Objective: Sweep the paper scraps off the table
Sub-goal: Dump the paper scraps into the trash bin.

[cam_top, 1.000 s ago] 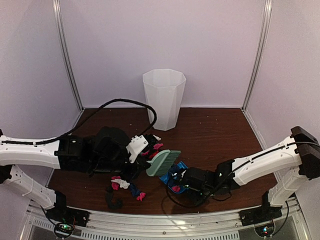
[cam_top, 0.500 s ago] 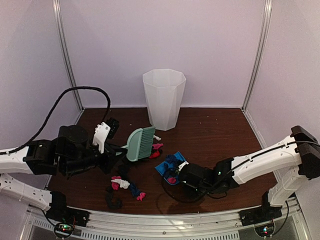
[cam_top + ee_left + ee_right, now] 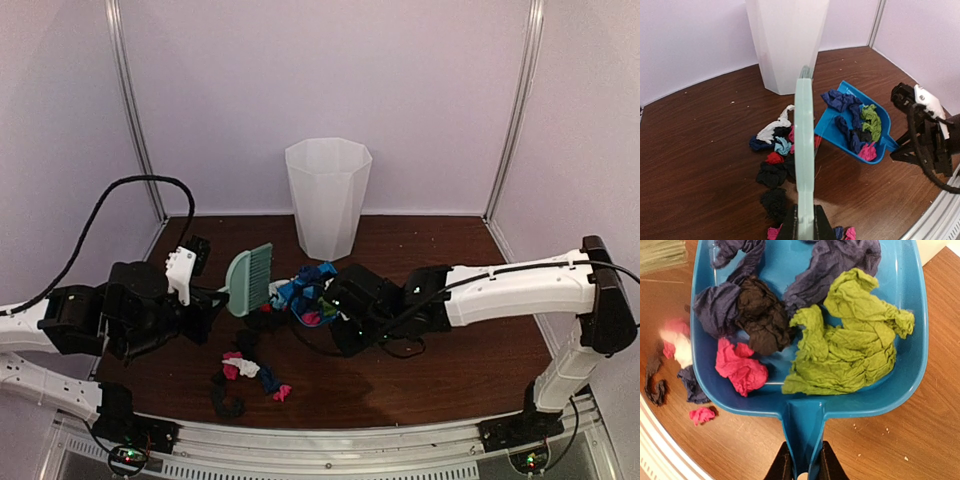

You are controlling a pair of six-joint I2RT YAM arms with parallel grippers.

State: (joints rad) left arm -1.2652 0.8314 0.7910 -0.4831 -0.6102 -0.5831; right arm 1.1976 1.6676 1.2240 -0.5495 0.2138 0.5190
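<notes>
Mint brush (image 3: 804, 150) is gripped edge-on by the closed L hand (image 3: 805, 227); the blue dustpan (image 3: 917, 315) handle is pinched tight by the R hand (image 3: 802, 466). Paper scraps (image 3: 771, 174) are seen partly in the pan, w/ the rest strewn on the bench (image 3: 700, 150) nr the white bin (image 3: 327, 195).

Lab test booth: white walls (image 3: 430, 90), metal posts (image 3: 516, 110), railed table (image 3: 450, 350)

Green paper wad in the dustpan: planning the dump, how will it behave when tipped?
The green wad looks crumpled and airy, so probably very light. It lies loose on the smooth dustpan, so it likely slides out readily.
</notes>
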